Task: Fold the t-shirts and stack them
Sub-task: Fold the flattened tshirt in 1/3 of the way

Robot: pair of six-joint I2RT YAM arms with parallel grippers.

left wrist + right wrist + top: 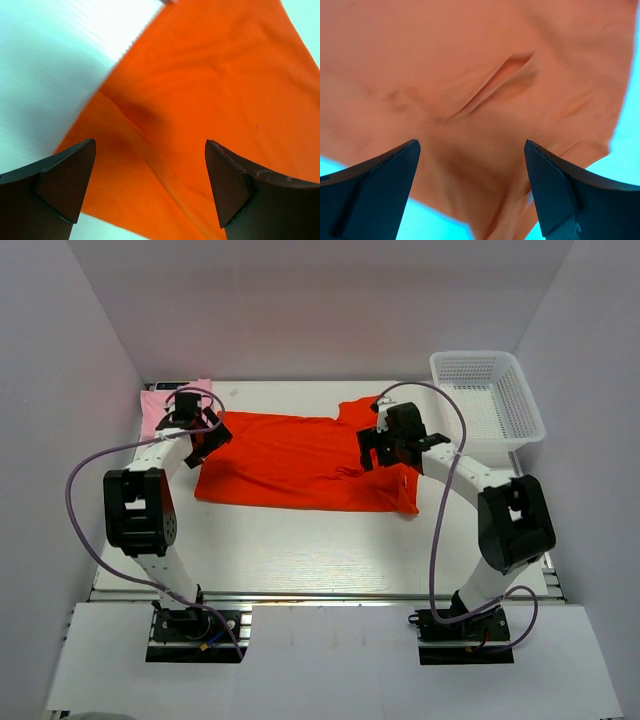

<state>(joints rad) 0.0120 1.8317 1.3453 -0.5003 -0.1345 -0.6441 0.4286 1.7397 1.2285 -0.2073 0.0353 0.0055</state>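
Note:
The orange-red t-shirt (300, 460) lies spread across the middle of the table, partly folded, with a sleeve at the back right. It fills the left wrist view (210, 85) and the right wrist view (470, 75). My left gripper (208, 437) hangs over the shirt's left edge, open, with nothing between its fingers (65, 185). My right gripper (375, 450) hangs over the shirt's right part, open and empty, with cloth below its fingers (555, 190). The pale pink folded t-shirt (160, 405) lies at the back left, partly hidden by the left arm.
A white plastic mesh basket (490, 400) stands at the back right corner. White walls close in the table on three sides. Purple cables loop from both arms. Bare table surface (300, 550) lies in front of the shirt.

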